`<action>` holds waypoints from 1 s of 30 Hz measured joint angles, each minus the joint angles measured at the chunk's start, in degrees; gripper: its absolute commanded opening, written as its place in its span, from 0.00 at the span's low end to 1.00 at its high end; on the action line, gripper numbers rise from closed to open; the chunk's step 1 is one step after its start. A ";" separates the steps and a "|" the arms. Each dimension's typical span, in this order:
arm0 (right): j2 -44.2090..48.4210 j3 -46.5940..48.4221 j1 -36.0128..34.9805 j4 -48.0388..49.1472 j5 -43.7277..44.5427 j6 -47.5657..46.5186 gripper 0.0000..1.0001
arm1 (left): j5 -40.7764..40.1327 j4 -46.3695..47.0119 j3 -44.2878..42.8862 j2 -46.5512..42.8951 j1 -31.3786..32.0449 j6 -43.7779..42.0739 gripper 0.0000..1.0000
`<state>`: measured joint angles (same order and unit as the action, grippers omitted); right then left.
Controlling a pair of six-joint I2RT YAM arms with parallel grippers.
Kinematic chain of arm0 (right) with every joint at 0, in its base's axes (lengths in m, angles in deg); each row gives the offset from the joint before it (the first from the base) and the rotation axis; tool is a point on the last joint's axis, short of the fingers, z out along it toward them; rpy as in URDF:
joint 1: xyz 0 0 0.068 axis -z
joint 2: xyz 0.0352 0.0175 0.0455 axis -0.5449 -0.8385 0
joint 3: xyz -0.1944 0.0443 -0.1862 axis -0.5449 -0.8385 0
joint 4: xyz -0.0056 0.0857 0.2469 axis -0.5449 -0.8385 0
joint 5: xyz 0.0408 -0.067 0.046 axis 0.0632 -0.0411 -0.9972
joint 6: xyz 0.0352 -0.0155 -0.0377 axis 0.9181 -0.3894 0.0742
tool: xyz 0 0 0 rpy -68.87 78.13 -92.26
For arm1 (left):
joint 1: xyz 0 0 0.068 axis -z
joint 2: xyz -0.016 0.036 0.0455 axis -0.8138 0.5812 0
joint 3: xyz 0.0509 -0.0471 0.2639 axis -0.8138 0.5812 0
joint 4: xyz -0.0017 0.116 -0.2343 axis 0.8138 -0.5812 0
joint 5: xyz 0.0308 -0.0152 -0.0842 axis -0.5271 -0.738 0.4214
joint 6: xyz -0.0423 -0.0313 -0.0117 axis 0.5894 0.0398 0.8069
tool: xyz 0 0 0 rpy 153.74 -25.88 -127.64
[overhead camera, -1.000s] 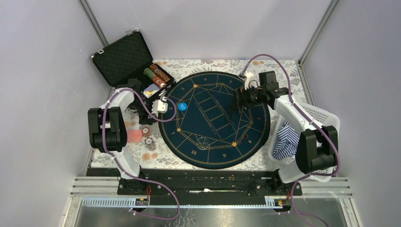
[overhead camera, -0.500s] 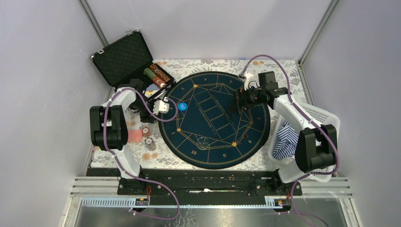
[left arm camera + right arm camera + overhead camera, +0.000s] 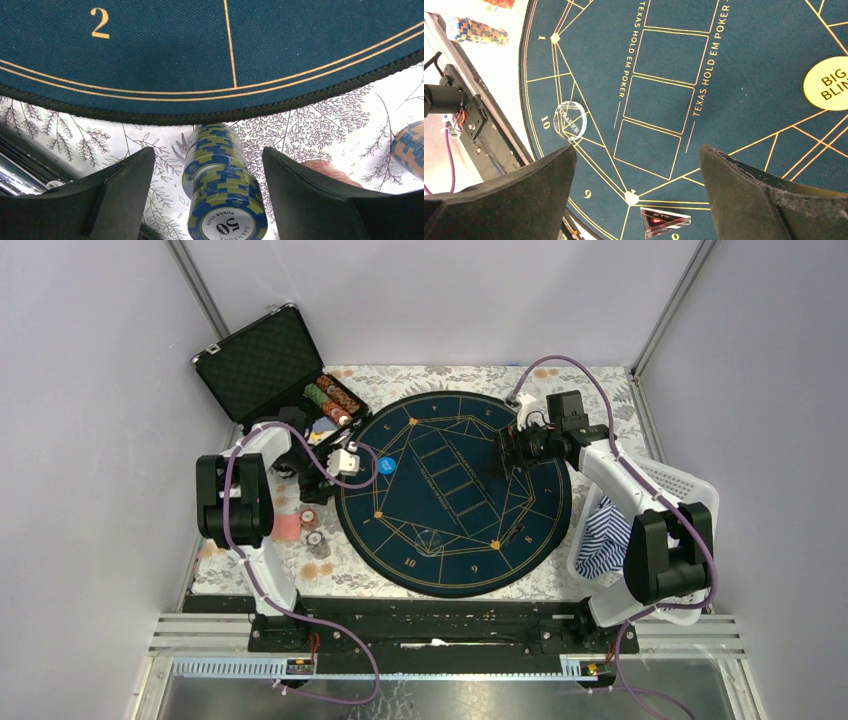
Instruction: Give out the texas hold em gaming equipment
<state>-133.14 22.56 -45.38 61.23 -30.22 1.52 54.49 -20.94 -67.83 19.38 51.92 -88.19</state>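
Note:
A stack of green-and-blue poker chips (image 3: 222, 185) stands upright on the floral cloth, just off the mat's rim. My left gripper (image 3: 207, 160) (image 3: 322, 480) straddles it, open, with a gap on each side. More chip stacks (image 3: 313, 528) and red cards (image 3: 287, 528) lie close by, and further chips (image 3: 330, 400) fill the case. My right gripper (image 3: 638, 150) (image 3: 497, 458) hangs open and empty above the round blue mat (image 3: 455, 490). On the mat are a blue disc (image 3: 386, 465), a yellow big-blind disc (image 3: 826, 90), a clear dealer button (image 3: 570, 119) and a triangular all-in marker (image 3: 665, 221).
The black case (image 3: 258, 362) stands open at the back left. A white basket (image 3: 690, 490) holding a blue-white striped cloth (image 3: 603, 540) sits at the right edge. Another chip stack (image 3: 476, 31) shows beyond the mat in the right wrist view.
The left wrist has shifted slightly to the right, toward the mat's edge. The right arm has not moved.

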 measured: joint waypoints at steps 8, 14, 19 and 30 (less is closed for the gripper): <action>-0.11 0.00 0.02 -0.04 0.02 -0.20 1.00 | -0.50 1.49 0.26 0.31 0.02 1.57 0.59; -0.20 0.00 0.02 -0.31 0.00 -0.35 1.00 | -1.05 1.88 0.46 0.68 0.17 2.10 0.63; -0.22 0.00 0.07 -0.57 0.00 -0.37 1.00 | -1.29 2.36 0.48 0.70 0.28 2.45 0.56; -0.22 0.00 0.28 -0.92 -0.02 -0.39 1.00 | -3.41 2.97 0.92 1.31 1.27 4.00 0.29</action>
<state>-133.36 22.56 -45.10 60.31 -30.24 1.13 51.08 -17.97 -66.92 20.70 53.19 -84.19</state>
